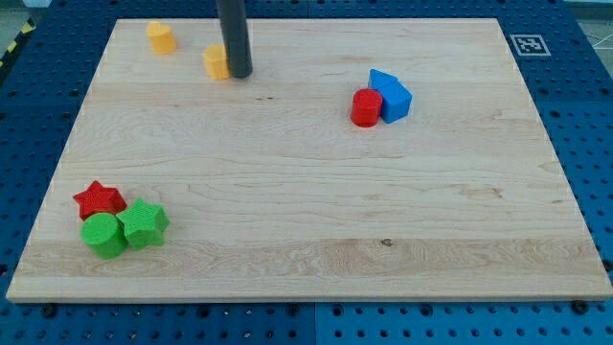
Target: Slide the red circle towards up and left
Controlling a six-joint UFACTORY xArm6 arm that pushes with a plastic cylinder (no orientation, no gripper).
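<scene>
Beside the red circle [365,108] — a blue block [391,96], touching its right.

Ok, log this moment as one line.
tip beside yellow block | red circle untouched, touching blue block | push not started

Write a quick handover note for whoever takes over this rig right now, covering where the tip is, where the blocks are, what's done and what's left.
My tip is near the view's top, against the right side of a yellow block, far left of the red circle.
The red circle sits right of centre, touching the blue block on its right.
Done: no sign yet that the red circle has been pushed.
Left: bring the tip to the circle's lower right, then push it up and left.
Elsewhere: a second yellow block at top left; red star, green circle and green star at bottom left.
</scene>
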